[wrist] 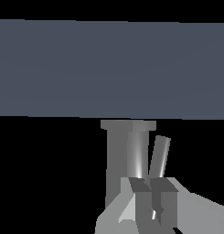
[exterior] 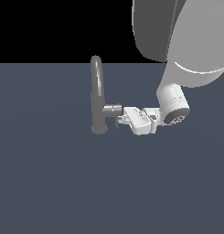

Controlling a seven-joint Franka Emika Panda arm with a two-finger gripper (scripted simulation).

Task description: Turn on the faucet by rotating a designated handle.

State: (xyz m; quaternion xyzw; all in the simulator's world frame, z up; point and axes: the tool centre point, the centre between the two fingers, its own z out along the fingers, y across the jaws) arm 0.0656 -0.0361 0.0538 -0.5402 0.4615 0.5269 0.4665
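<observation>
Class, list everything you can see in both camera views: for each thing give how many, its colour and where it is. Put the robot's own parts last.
faucet: one, grey metallic, upright on the surface near the middle of the exterior view, arched spout on top, short side stub pointing toward the exterior view's right.
handle: one, grey thin rod, at the end of the side stub, running between the tool's fingers.
surface: one, dark blue-grey, flat, under everything.
arm: one, white, coming in from the exterior view's upper right.
tool: one, white, fingers close around the handle; contact cannot be confirmed.
</observation>
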